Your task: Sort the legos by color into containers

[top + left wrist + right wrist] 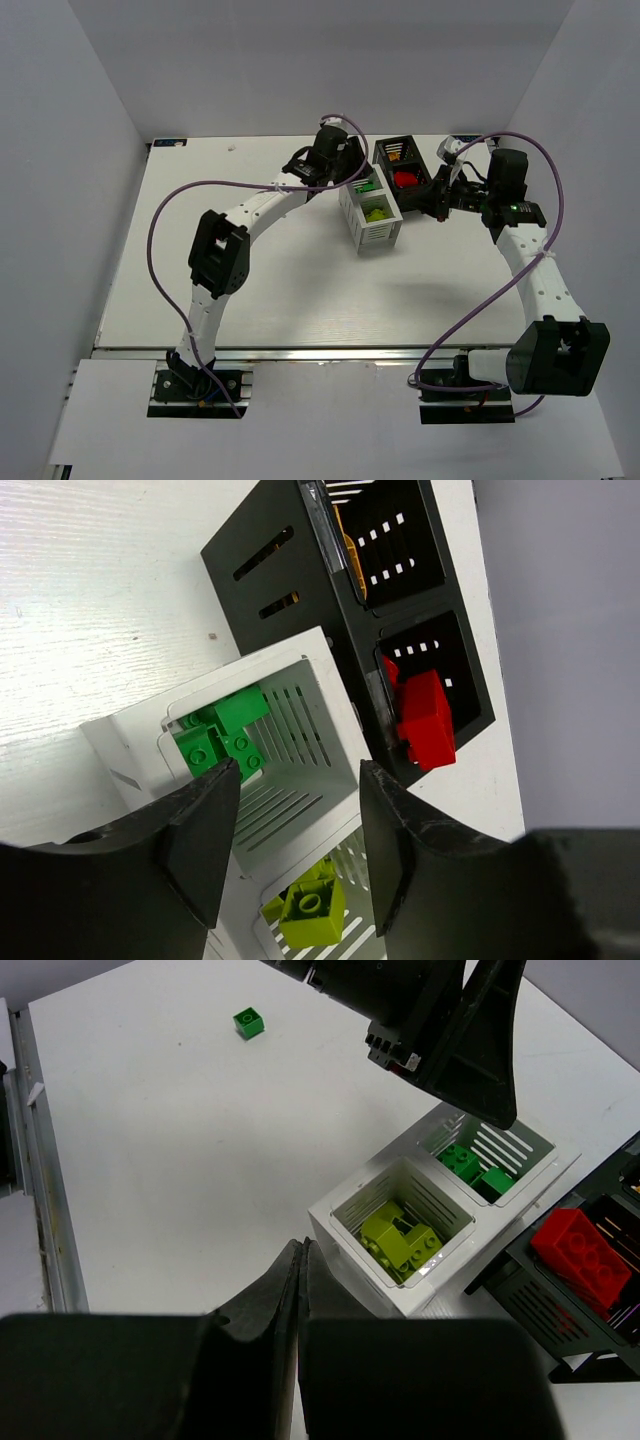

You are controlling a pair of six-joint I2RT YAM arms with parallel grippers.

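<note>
The left pincer [298, 780] was held released, its fingers partly open, just above the white container [360, 1272] on the desk [250, 290]. One loose green lego [248, 1023] was seen lying alone on the bare desk, well apart from both containers, in the right wrist view. In the white container, green legos [222, 738] were held in the far compartment and lime-yellow legos [398, 1240] in the near one. Just to its right, touching or nearly so, the black container [240, 550] was set, with orange legos [397, 153] in its far compartment and a red lego [580, 1252] in its near one. On the right, the right pincer [300, 1260] was kept clenched beside the black container, with nothing seen between its fingers.
</note>
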